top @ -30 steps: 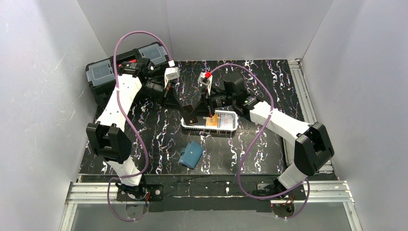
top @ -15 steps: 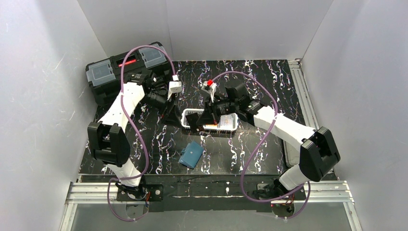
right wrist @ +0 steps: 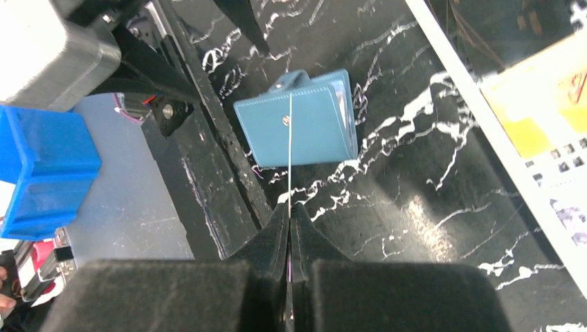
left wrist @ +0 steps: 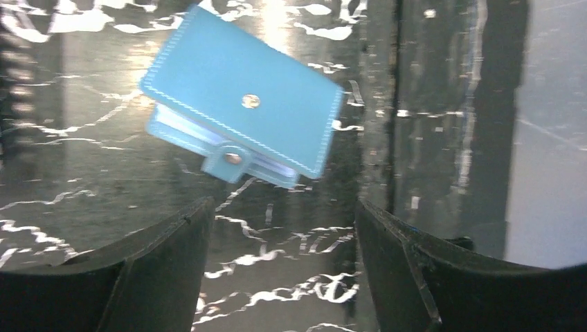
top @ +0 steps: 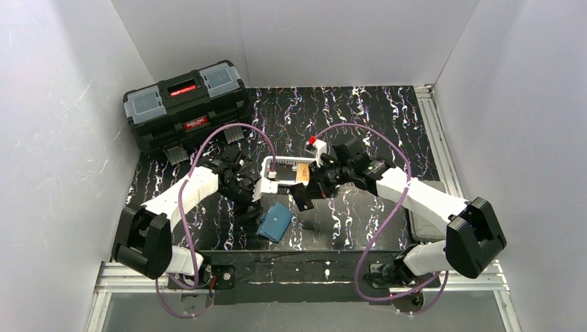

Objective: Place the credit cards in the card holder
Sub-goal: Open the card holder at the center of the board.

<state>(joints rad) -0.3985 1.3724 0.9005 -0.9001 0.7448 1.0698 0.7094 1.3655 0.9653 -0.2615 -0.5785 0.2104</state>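
Note:
The card holder (top: 275, 221) is a teal-blue wallet lying closed on the dark marbled table, its snap tab showing (left wrist: 242, 97) (right wrist: 294, 128). My left gripper (top: 247, 205) (left wrist: 282, 207) hangs just left of it, open, with nothing between its fingers. My right gripper (top: 304, 199) (right wrist: 291, 207) is just above and right of the holder, shut on a thin credit card (right wrist: 289, 138). That card is seen edge-on and points at the holder; it looks dark from above. An orange credit card (top: 302, 174) (right wrist: 529, 121) lies in the white mesh basket (top: 274, 163).
A black toolbox (top: 185, 104) with a red label stands at the back left. The basket's white rim (right wrist: 477, 104) runs close behind the holder. The table's near edge and a metal rail (top: 304, 273) lie just in front of the holder.
My left gripper has opened and swung from beside the basket down to the holder's left. My right gripper has carried a card out of the basket toward the holder.

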